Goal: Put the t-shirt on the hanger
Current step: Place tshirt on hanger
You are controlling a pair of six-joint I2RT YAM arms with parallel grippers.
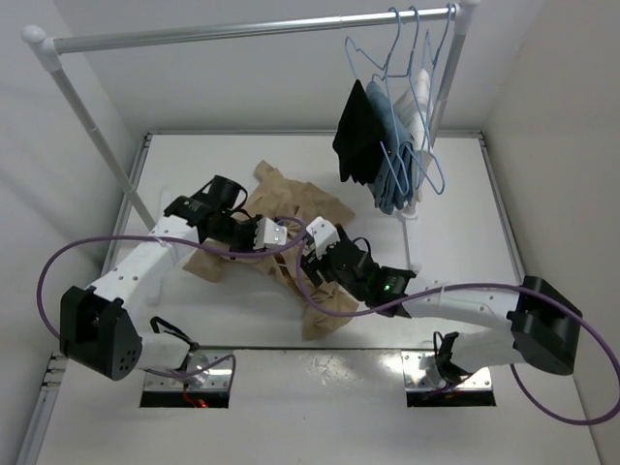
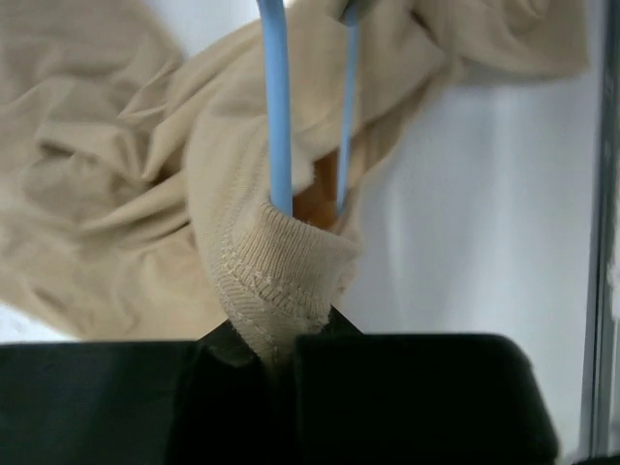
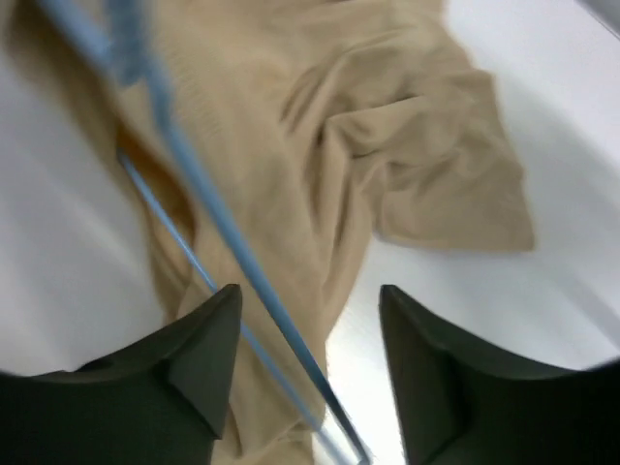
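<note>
The tan t-shirt (image 1: 315,205) lies crumpled on the white table between both grippers. My left gripper (image 1: 274,232) is shut on the ribbed neck collar (image 2: 281,276) of the t-shirt (image 2: 116,194). The thin light-blue hanger (image 2: 279,116) has two wires running into the neck opening just above that grip. My right gripper (image 1: 322,235) is open over the t-shirt (image 3: 387,126). The hanger's wire (image 3: 208,208) runs slanting between its spread fingers (image 3: 199,344), not clamped. In the top view the hanger is mostly hidden by the grippers and cloth.
A white clothes rail (image 1: 242,29) spans the back, with a slanting leg (image 1: 97,136) on the left. At its right end hang a black garment (image 1: 356,136), a light-blue garment (image 1: 395,170) and spare blue hangers (image 1: 412,48). Purple cables (image 1: 58,262) loop beside both arms.
</note>
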